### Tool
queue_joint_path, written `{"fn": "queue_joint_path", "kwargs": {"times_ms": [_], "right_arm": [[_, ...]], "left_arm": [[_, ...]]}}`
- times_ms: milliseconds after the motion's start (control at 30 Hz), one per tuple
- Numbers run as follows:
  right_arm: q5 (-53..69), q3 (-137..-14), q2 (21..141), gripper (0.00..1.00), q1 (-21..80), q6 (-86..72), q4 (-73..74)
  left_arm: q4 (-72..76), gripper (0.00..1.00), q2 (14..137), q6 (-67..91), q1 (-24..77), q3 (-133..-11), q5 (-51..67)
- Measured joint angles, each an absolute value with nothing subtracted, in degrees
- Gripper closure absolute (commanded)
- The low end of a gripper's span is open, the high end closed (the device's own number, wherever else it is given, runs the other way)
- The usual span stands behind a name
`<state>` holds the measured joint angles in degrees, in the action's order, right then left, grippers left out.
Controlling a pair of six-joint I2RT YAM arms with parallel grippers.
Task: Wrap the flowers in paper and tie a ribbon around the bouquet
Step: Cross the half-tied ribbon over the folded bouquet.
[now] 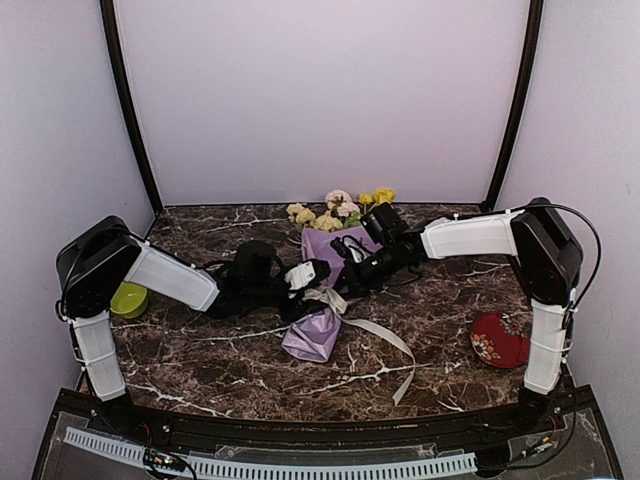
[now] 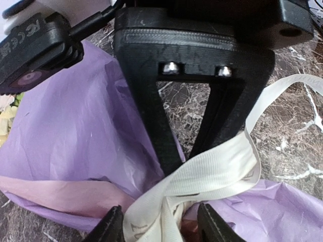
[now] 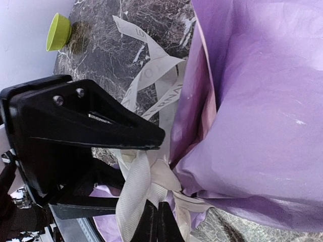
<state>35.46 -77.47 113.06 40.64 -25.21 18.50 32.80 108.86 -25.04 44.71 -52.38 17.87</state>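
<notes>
Far L, green bowl point(image 1: 128, 299), far R, red plate point(image 1: 499, 339), bouquet point(image 1: 312, 335) between

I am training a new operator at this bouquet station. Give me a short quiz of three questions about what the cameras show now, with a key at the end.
1. True or false: the paper is already wrapped around the flowers.
2. The left hand stands open with the ribbon between its fingers. The right hand is: A) wide open, B) shut, C) out of every view.
3. Fill the gap: the red plate lies beside the base of the ___ arm.
Key: 1 true; 2 B; 3 right.
</notes>
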Motion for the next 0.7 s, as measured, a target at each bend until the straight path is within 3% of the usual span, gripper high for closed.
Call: {"fn": "queue_joint_path", "kwargs": {"times_ms": [133, 333, 400, 567, 633, 700], "right_arm": [[34.59, -77.47, 113.03, 1.00, 40.49, -24.49, 19.55], [34.26, -77.80, 113.03, 1.00, 40.45, -23.88, 20.36], [33.89, -78.04, 112.95, 1.00, 40.45, -23.70, 20.53], [33.36, -78.11, 112.79, 1.00, 40.45, -22.90, 20.99], [33.26, -78.11, 112.79, 1.00, 40.45, -22.74, 21.17], [33.17, -78.11, 112.79, 1.00, 40.45, -22.74, 21.28]], "left_arm": [[29.58, 0.30, 105.54, -24.84, 44.62, -52.31, 18.85], [28.03, 0.30, 98.37, -23.38, 43.97, -49.82, 19.53], [27.57, 0.34, 95.85, -21.67, 43.18, -48.12, 20.10], [24.86, 0.68, 91.94, -9.87, 35.92, -45.17, 19.22], [21.96, 0.71, 93.69, -2.61, 31.00, -47.16, 19.77], [19.11, 0.68, 97.54, 3.95, 26.68, -50.65, 19.86]]}}
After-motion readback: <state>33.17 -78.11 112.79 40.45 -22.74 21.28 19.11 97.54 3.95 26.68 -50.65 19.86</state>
